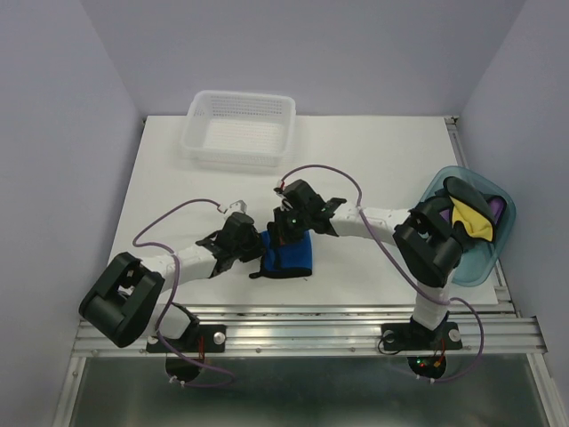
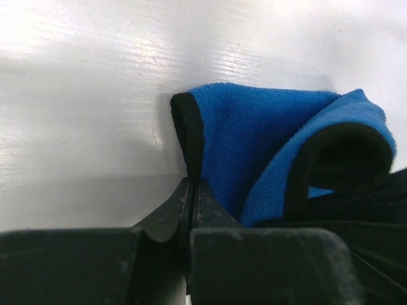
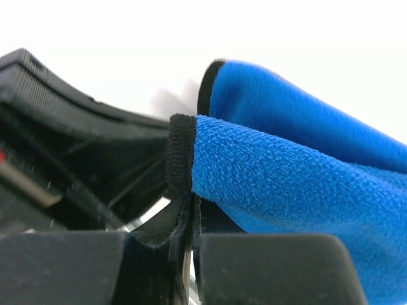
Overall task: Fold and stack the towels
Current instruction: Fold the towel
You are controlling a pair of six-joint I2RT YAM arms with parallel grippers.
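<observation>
A bright blue towel (image 1: pixel 293 258) with a black hem lies partly folded on the white table near the front edge. My left gripper (image 1: pixel 257 246) is at its left edge and is shut on the hem; in the left wrist view the shut jaws (image 2: pixel 193 189) pinch the black edge of the blue towel (image 2: pixel 254 133). My right gripper (image 1: pixel 287 235) is at the towel's far edge and is shut on a hem corner (image 3: pixel 181 152) of the blue towel (image 3: pixel 286 178). Yellow (image 1: pixel 471 222), purple (image 1: pixel 499 210) and black (image 1: pixel 466 191) towels lie bunched in the tub.
The translucent blue tub (image 1: pixel 476 262) stands at the table's right edge beside the right arm's elbow. A white mesh basket (image 1: pixel 238 124) stands at the back, left of centre. A metal rail (image 1: pixel 302 325) runs along the front edge.
</observation>
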